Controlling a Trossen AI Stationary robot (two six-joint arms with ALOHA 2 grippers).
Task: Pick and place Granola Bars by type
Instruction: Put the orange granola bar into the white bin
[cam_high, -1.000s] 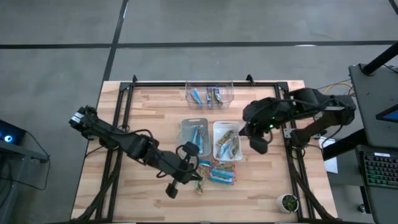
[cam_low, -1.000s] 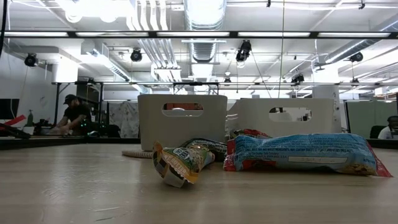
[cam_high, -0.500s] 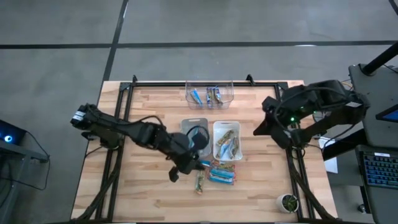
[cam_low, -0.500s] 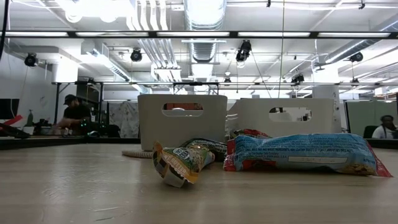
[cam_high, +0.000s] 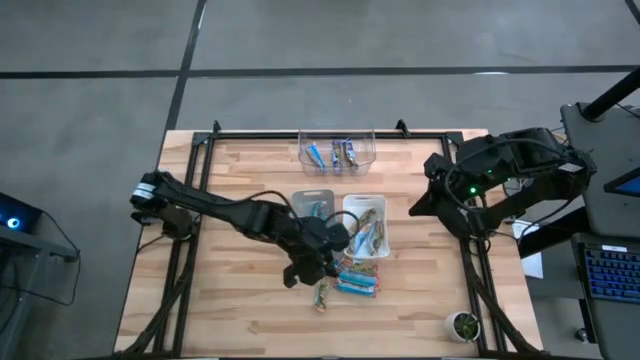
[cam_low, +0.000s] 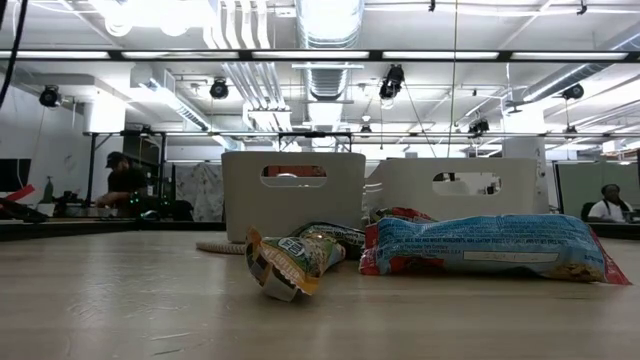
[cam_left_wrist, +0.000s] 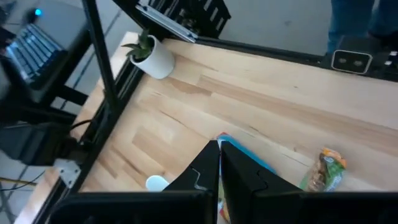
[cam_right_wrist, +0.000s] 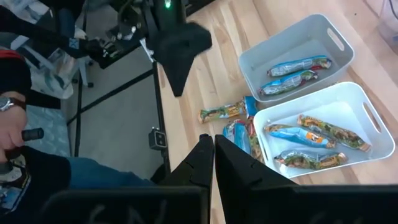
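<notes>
left tool (cam_high: 318, 262): hanging just beside the white bin (cam_high: 364, 226), over the loose Granola Bars (cam_high: 352, 279); fingers pressed together, holding nothing
right tool (cam_right_wrist: 208, 148): waiting well clear of the white bin; fingers together, empty
risk: closed fingers would shove piled bars instead of gripping if lowered still shut; arm could clip the bin wall
room: desk (cam_high: 240, 300) lying open beyond the pile; bars also sitting inside the white bin

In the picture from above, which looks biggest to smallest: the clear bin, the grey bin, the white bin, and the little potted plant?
1. Clear plastic bin, only slightly bigger.
2. White plastic bin and grey plastic bin: they look similar, and the left arm covers part of the grey one, so I won't rank them.
3. Small potted plant, clearly smallest.
</notes>
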